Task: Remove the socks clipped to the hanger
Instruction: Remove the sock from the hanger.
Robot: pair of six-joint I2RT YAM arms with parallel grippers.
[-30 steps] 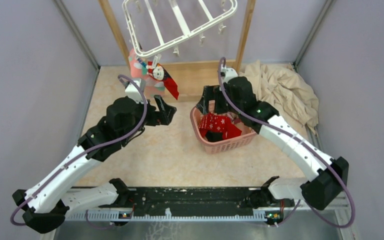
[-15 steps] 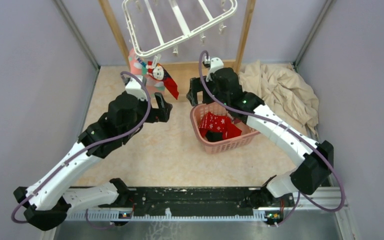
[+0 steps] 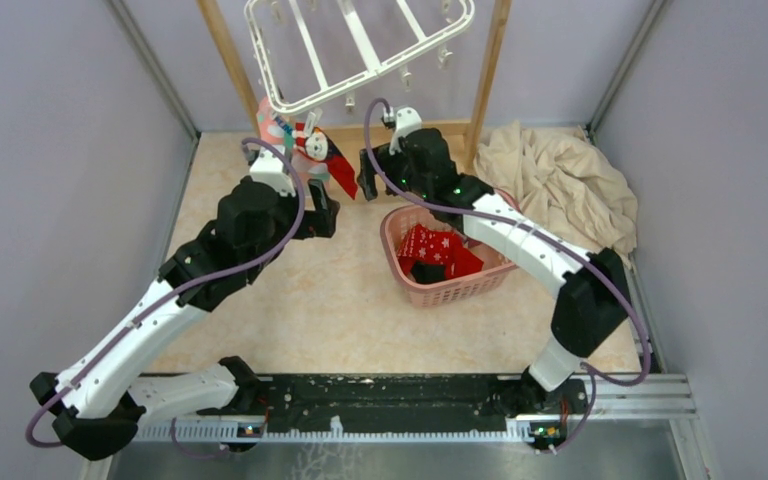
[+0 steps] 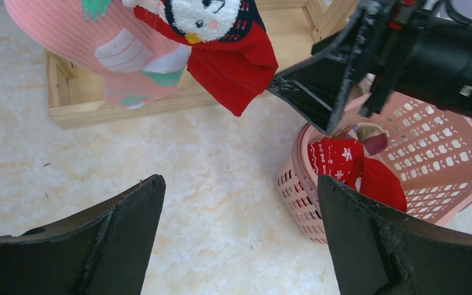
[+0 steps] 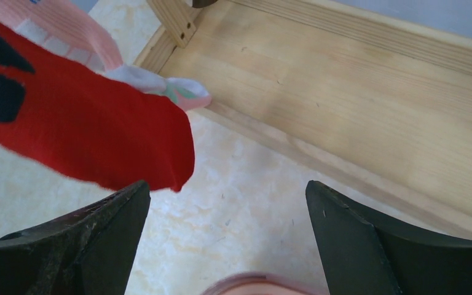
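Note:
The white hanger (image 3: pixel 360 50) hangs at the top between two wooden posts. Two socks dangle from its left corner: a pink one (image 3: pixel 272 128) (image 4: pixel 86 37) and a red one with a cartoon figure (image 3: pixel 332 160) (image 4: pixel 230 61) (image 5: pixel 86 135). My left gripper (image 3: pixel 322 210) (image 4: pixel 239 184) is open just below and in front of them, holding nothing. My right gripper (image 3: pixel 370 178) (image 5: pixel 227 184) is open too, close to the right of the red sock's tip, which hangs just above its left finger. More socks (image 3: pixel 430 248) (image 4: pixel 335 157) lie in the pink basket.
The pink lattice basket (image 3: pixel 450 292) (image 4: pixel 295 178) stands right of centre on the floor. The wooden frame's base (image 3: pixel 400 150) (image 5: pixel 356 104) lies under the hanger, with posts (image 3: pixel 225 50) at either side. A crumpled beige cloth (image 3: pixel 570 190) fills the back right corner.
My right arm has swung left from over the basket to beside the hanging red sock. The left gripper has hardly moved. Both stayed open.

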